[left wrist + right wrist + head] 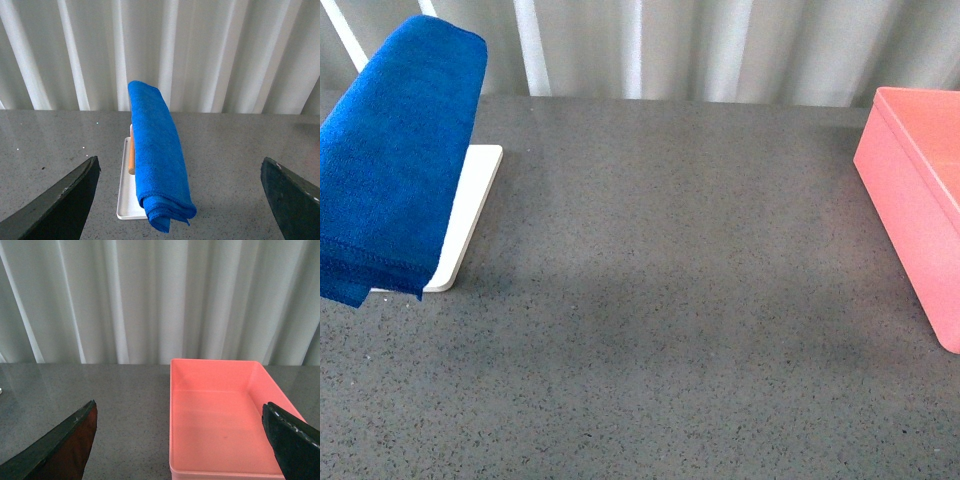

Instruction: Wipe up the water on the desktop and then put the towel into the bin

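Observation:
The blue towel [395, 150] hangs folded over a wooden rod [131, 160] above the white tray [470, 215] at the desktop's [660, 300] left side. In the left wrist view the towel [157, 160] lies straight ahead of my left gripper [179, 161], which is open, empty and some way short of it. The pink bin [910, 200] stands at the right edge. My right gripper [179, 404] is open and empty, facing the bin's near rim [220, 474]; the bin is empty inside. I cannot make out any water on the desktop. Neither gripper shows in the front view.
Pleated white curtains [720, 45] close off the far edge of the desktop. A wide stretch of bare speckled grey surface lies between tray and bin.

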### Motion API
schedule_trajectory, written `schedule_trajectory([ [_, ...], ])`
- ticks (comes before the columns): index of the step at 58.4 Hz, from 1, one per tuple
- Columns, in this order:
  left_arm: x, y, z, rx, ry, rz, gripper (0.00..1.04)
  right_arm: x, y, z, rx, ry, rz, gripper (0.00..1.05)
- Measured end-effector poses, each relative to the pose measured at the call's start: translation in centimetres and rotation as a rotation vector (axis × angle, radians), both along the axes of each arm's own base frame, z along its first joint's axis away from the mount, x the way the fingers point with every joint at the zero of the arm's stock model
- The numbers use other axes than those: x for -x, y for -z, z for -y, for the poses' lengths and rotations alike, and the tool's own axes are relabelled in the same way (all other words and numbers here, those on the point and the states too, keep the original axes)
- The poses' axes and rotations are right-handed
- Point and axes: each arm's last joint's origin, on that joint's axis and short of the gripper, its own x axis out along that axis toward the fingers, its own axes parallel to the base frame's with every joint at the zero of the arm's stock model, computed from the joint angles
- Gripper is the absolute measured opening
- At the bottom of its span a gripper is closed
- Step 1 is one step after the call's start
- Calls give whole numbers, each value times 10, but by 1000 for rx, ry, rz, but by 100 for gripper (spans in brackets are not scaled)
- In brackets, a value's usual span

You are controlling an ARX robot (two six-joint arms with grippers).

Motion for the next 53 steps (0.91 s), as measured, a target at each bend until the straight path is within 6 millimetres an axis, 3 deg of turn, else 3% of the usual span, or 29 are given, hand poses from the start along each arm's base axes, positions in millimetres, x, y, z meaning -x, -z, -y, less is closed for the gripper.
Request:
schedule_trajectory([
  [15, 0, 0, 0, 0, 0, 0, 98, 0, 0, 0, 0, 0, 0, 98],
  [20, -4, 1, 2, 112, -152, -238, 98, 0, 0, 0, 0, 0, 0, 98],
  [27, -26, -11, 7, 229, -178, -328, 98, 0, 0, 0, 0, -1, 0, 98],
  [33, -57, -40, 12, 265, -85, -305, 98, 0, 0, 0, 0, 0, 0, 98],
  [38, -92, -62, 17, 189, -11, -335, 98, 0, 0, 0, 0, 0, 0, 98],
  [53, -205, -85, 8, -11, 22, -494, 98, 0, 0, 0, 0, 0, 0, 98],
])
